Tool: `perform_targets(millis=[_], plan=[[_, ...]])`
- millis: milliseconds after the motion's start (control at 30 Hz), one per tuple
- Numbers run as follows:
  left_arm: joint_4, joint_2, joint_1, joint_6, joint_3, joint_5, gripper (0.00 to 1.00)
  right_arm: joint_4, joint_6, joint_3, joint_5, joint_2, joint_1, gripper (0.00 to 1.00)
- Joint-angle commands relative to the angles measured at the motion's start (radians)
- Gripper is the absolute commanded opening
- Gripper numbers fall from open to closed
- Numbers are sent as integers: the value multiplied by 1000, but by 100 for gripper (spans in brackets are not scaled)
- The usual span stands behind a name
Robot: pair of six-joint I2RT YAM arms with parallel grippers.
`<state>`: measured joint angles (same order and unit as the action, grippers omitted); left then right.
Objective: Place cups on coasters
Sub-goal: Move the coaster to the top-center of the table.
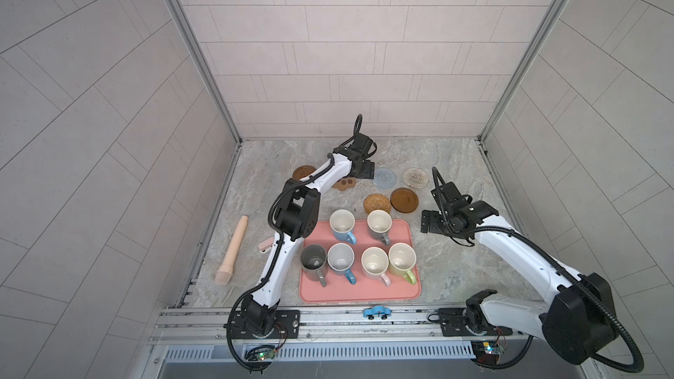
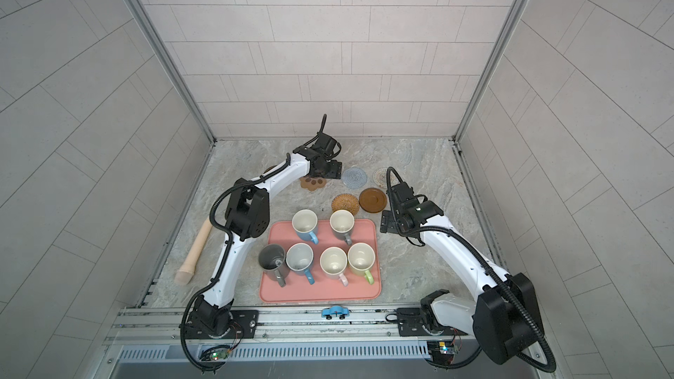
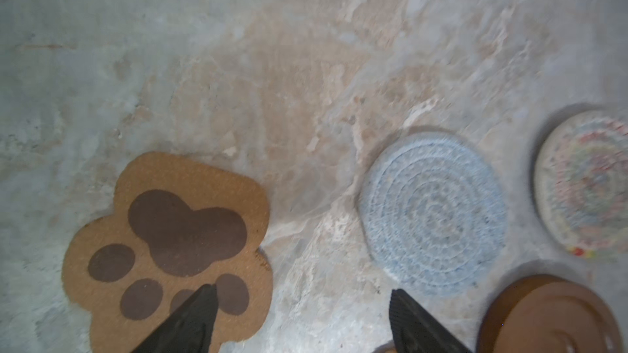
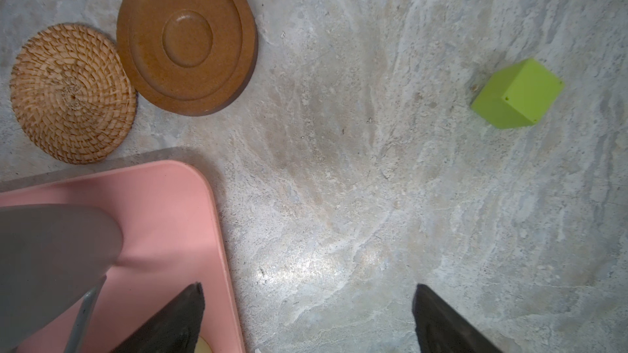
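Observation:
Several handled cups stand upright on the pink tray (image 1: 361, 295): blue (image 1: 343, 226) and grey-brown (image 1: 379, 224) behind; dark grey (image 1: 313, 260), blue (image 1: 341, 259), pink (image 1: 375, 263) and green (image 1: 402, 259) in front. Beyond the tray the coasters lie bare: brown disc (image 1: 303, 172), paw-print (image 3: 170, 249), blue-grey knit (image 3: 431, 212), cream multicoloured (image 1: 415, 177), rattan (image 4: 71, 93), second brown disc (image 4: 187, 37). My left gripper (image 3: 302, 289) hovers open over the tabletop between the paw-print and knit coasters. Right of the tray's far corner, my right gripper (image 4: 309, 286) stands open and holds nothing.
A beige wooden pestle (image 1: 233, 249) and a small pink item (image 1: 265, 246) lie left of the left arm. A green cube (image 4: 516, 95) sits on the stone right of the coasters. A blue toy car (image 1: 375, 311) rests on the front rail.

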<state>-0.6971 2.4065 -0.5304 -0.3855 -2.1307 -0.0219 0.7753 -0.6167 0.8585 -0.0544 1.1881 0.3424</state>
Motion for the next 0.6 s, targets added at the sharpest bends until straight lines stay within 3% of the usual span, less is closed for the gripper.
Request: perform_targets(millis=[0,567], plan=[[-98,24,6,63,-35,-96,85,29,-20,-13,-19,-29,5,97],[-142,89,15,117,-71,-150,82,29,-37,-27,-25,-45,6,97]])
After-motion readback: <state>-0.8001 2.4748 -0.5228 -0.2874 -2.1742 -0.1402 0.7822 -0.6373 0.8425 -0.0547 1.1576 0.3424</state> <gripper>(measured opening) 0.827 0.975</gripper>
